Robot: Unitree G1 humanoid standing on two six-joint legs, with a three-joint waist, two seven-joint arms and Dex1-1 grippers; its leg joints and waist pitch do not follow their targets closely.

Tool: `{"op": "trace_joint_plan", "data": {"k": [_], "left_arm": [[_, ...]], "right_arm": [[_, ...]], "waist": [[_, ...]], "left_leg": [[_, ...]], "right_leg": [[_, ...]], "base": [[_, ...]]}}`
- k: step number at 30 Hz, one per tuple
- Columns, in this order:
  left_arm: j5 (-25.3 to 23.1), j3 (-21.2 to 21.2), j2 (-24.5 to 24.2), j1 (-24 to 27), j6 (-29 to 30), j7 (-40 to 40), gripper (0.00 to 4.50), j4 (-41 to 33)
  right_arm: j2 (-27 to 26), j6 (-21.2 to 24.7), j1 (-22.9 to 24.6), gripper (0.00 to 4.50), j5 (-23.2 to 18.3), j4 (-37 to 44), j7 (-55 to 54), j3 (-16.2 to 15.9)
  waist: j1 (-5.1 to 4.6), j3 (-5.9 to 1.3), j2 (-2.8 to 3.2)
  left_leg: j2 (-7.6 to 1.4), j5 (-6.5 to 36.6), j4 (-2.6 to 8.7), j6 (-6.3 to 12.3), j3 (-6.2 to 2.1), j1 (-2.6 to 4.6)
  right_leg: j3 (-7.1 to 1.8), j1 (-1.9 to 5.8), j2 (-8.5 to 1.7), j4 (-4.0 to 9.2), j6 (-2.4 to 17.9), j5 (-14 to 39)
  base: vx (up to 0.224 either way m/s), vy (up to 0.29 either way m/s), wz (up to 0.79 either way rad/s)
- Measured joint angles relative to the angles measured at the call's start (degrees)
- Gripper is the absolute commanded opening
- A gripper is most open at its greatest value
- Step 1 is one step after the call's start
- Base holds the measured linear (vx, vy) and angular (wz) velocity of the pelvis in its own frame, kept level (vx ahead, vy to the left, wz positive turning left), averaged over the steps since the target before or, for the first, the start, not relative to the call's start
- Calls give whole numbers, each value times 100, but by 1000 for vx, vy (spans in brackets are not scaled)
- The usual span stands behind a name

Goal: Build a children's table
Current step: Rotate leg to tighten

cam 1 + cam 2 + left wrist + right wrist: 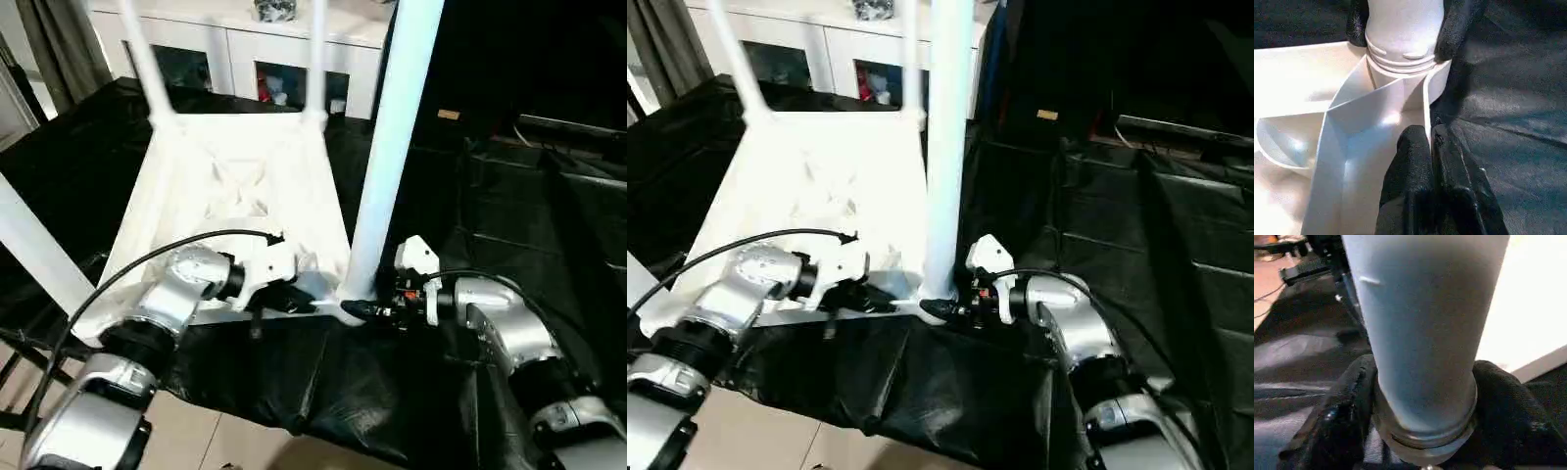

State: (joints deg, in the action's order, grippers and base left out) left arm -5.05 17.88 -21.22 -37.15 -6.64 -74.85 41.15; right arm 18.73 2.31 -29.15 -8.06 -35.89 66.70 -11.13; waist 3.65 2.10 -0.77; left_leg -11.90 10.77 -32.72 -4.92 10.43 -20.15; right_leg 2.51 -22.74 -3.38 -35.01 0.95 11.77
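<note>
The children's table lies upside down on black cloth, its white top (235, 186) facing up with ribs and a raised rim. Legs stand up from its corner sockets. The near right leg (387, 147) rises from the corner closest to me. My right gripper (358, 309) is at that leg's base, one black finger (1337, 421) on each side of the threaded end (1420, 333), touching it. My left gripper (1429, 134) is shut on the top's near rim (1426, 107), just left of that corner socket. The right gripper's fingers (1452, 27) flank the leg (1403, 29) beyond it.
A white cabinet with glass doors (245, 49) stands behind the work surface. Black cloth (529, 215) covers the surface to the right. The near edge drops to a pale floor (196, 431). A black cable (147, 255) arcs over my left forearm.
</note>
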Motion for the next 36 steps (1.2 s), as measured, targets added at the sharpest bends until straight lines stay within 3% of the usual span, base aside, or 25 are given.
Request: {"op": "trace_joint_plan", "data": {"k": [9, 12, 17, 23, 25, 28, 30, 36], "left_arm": [[30, -25, 62, -10, 80, 160, 0, 74], [-41, -104, 185, -7, 252, 585, 0, 107], [-259, -262, 731, -37, 773, 1816, 0, 114], [-389, -292, 1121, -36, 1047, 2534, 0, 55], [-424, -292, 1124, -36, 1048, 2549, 0, 32], [-466, -292, 1132, -36, 1056, 2548, 0, -8], [-481, -267, 1157, -36, 1056, 2546, 0, -27], [-459, -89, 1007, -1, 786, 2117, 0, -164]], "right_arm": [[-189, -64, 123, 268, -13, -25, -407, 138], [-399, -135, 215, 267, 77, -28, -1141, 248], [-1131, -99, 297, 267, 211, -110, -3300, 700], [-1744, -140, 296, 267, 440, -137, -4738, 897], [-1787, -220, 296, 267, 549, -136, -4889, 875], [-1769, -310, 296, 337, 644, -147, -4937, 828], [-1684, -382, 276, 343, 679, -182, -4913, 795], [-1159, -432, 117, 381, 597, -292, -3932, 713]], "waist": [[-11, 0, -1], [-37, 1, 1], [-149, 4, 2], [-171, -5, 13], [-174, -6, 15], [-175, -5, 18], [-170, -2, 13], [-29, 1, 16]], "left_leg": [[0, -2, -2, -3, 0, 10], [1, -3, -3, -6, 0, 19], [7, -7, -2, -13, -6, 22], [7, -7, 5, -13, -11, 22], [7, -7, 7, -13, -13, 22], [8, -7, 7, -13, -12, 18], [8, -7, 7, -13, -12, 15], [5, -5, 7, -8, -6, -9]], "right_leg": [[-2, 13, 0, -7, 5, -3], [-4, 26, 0, -4, 11, -9], [-5, 29, -3, 8, -17, 4], [-3, 30, -2, 6, -21, -1], [-2, 29, -1, 6, -23, -3], [-4, 27, -1, 7, -7, -13], [-4, 23, -1, 8, -7, -13], [-8, 4, -1, 10, -11, 1]], "base": [[0, 0, 0], [0, 0, 0], [0, 0, 0], [0, 0, 0], [0, 0, 0], [0, 0, 0], [0, 0, 0], [0, 0, 0]]}}
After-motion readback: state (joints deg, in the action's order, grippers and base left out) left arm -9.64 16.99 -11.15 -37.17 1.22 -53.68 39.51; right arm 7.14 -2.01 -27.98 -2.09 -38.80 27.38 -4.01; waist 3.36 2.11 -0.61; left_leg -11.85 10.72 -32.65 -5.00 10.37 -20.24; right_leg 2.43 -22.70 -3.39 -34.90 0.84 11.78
